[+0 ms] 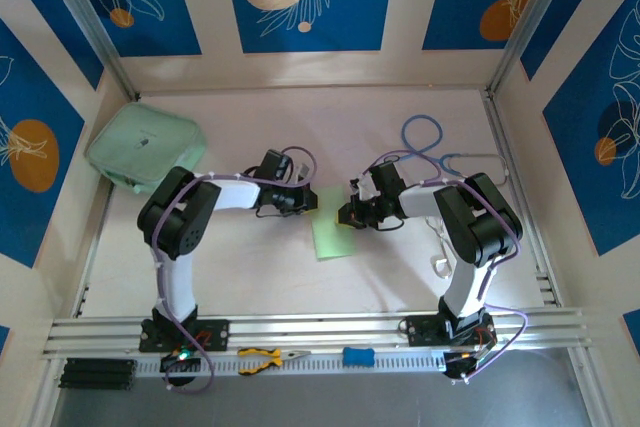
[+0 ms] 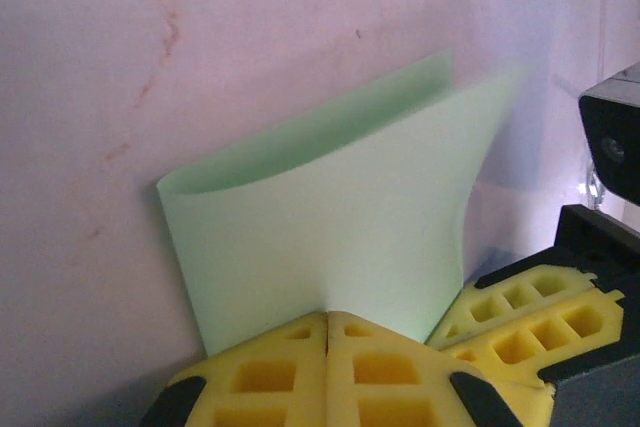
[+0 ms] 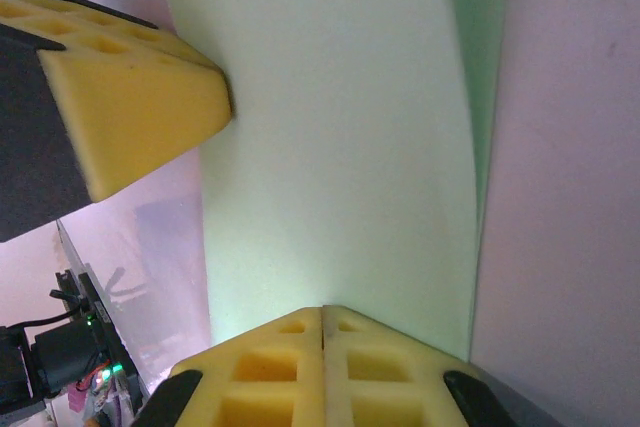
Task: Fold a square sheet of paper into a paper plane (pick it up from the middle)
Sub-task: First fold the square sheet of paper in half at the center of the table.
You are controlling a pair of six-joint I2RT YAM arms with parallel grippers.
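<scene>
- At the middle of the table point(image 1: 250, 277), the square sheet of paper point(image 1: 331, 236) sits between the two arms. It is doubled over, and its layers bow apart in the left wrist view.
- The left gripper point(image 2: 327, 347) has its jaws pressed together, pinching the sheet's edge.
- The right gripper point(image 3: 322, 347) pinches likewise, just beside the left one.
- From above, the sheet runs from both tools toward the arm bases, and neither arm is clearly nearer.
- The pinch lines hide behind the yellow foam, so it cannot be told whether each grip takes one layer or both. The far edge is blurred.
</scene>
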